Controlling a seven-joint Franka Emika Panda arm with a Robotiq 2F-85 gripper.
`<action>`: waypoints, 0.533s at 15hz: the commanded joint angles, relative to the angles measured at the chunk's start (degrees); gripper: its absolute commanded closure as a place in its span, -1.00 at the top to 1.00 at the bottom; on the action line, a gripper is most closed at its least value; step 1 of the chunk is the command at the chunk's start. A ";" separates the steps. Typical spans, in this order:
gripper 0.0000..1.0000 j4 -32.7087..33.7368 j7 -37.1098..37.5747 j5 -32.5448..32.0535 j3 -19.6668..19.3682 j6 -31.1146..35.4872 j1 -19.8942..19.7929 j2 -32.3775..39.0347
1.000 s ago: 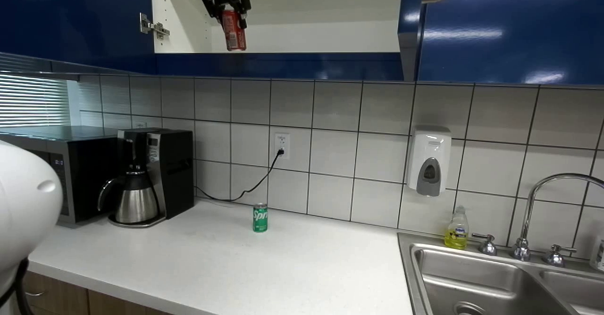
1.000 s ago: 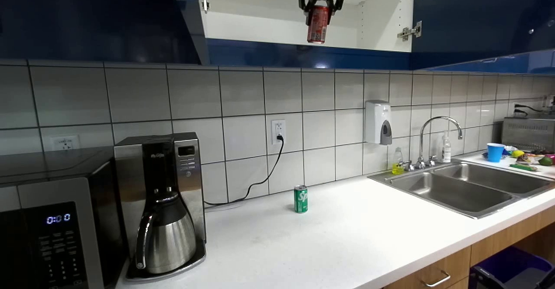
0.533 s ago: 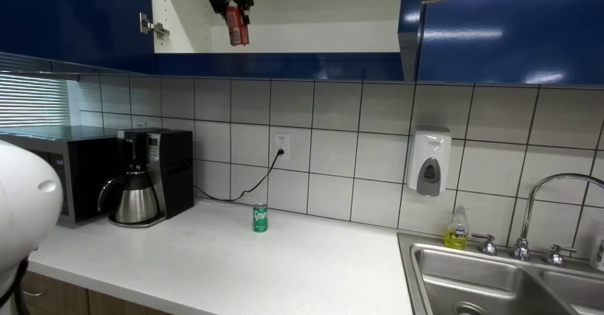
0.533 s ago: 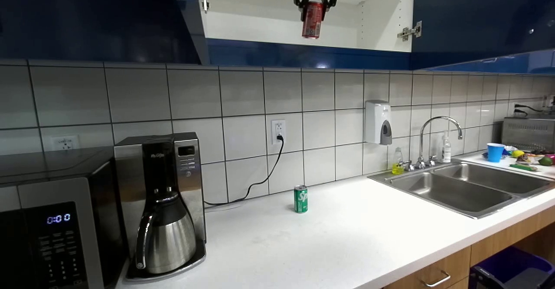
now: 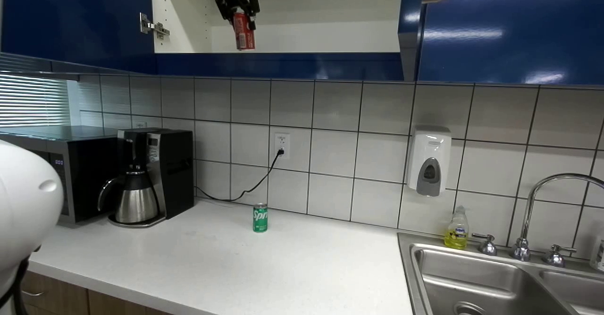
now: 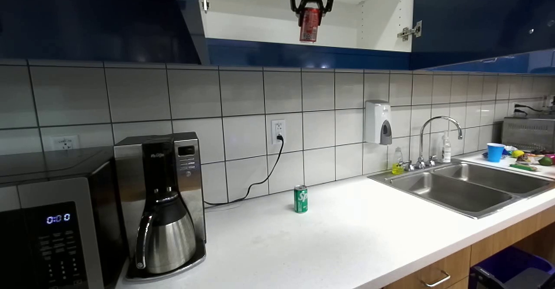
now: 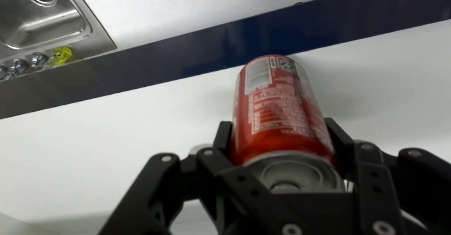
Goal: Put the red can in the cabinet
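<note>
Wrist view: the fingers [image 7: 222, 138] grip the red can [image 7: 278, 104], one pressed on each side near its metal end, with its body reaching out beyond them. The can is held in the opening of the cabinet [image 5: 306, 36], over its white floor [image 7: 123, 133]; whether the lower end touches that floor cannot be told. In both exterior views it leans slightly off upright. The cabinet's dark-blue front edge [image 7: 201, 53] passes the can's lower end, and beside the opening a door [image 5: 75, 22] stands swung out.

Below, well apart from the red can, a green can [image 5: 260, 218] stands upright on the white table [image 5: 302, 268]. On the tiled wall [image 5: 335, 154] behind it is an outlet [image 5: 282, 140] with a black cord [image 5: 227, 200] plugged in. To one side stand a coffee maker [image 6: 159, 163], its steel pot [image 6: 171, 241] set on the base [image 6: 200, 250], and just beside it a microwave [image 6: 56, 245] showing zeros on its display [image 6: 58, 219]. To the other side lies the steel sink [image 5: 412, 272] with its curved tap [image 5: 528, 216]; a bottle of yellow liquid [image 5: 456, 232] stands on its back rim, below a wall-mounted soap dispenser [image 5: 428, 159]. Past the sink is a blue cup [image 6: 495, 152].
</note>
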 commanded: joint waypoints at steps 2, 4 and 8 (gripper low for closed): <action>-0.21 9.71 1.83 -1.40 -0.49 -4.19 0.53 6.36; -0.21 12.13 1.84 -1.33 -0.71 -4.80 0.61 8.06; 0.64 16.20 1.88 -1.40 -1.10 -6.41 0.86 10.94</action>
